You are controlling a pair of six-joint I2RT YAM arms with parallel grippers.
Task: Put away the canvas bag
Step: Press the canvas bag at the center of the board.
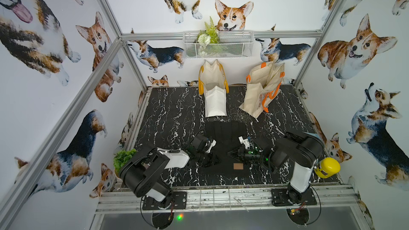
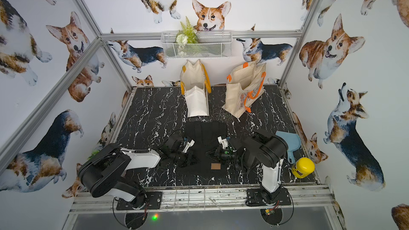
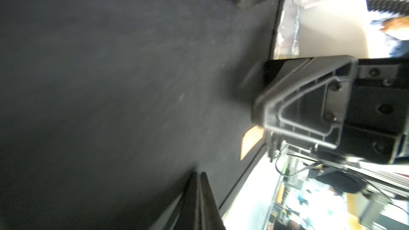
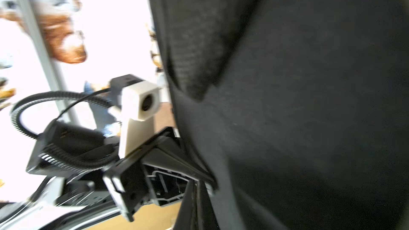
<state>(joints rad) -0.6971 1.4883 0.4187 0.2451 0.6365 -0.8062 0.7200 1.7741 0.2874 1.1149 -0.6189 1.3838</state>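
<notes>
Lying beneath right pincer [image 1: 229,154]: canvas bag [image 1: 225,131]

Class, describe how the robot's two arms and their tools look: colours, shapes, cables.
The left arm and right arm have bulky black joints, white shell segments, black base plates and corrugated black cables near the wrists. The left tool and right tool are black with ribbed triangular fingers and a white camera mount each; green lights glow by the right one.
</notes>
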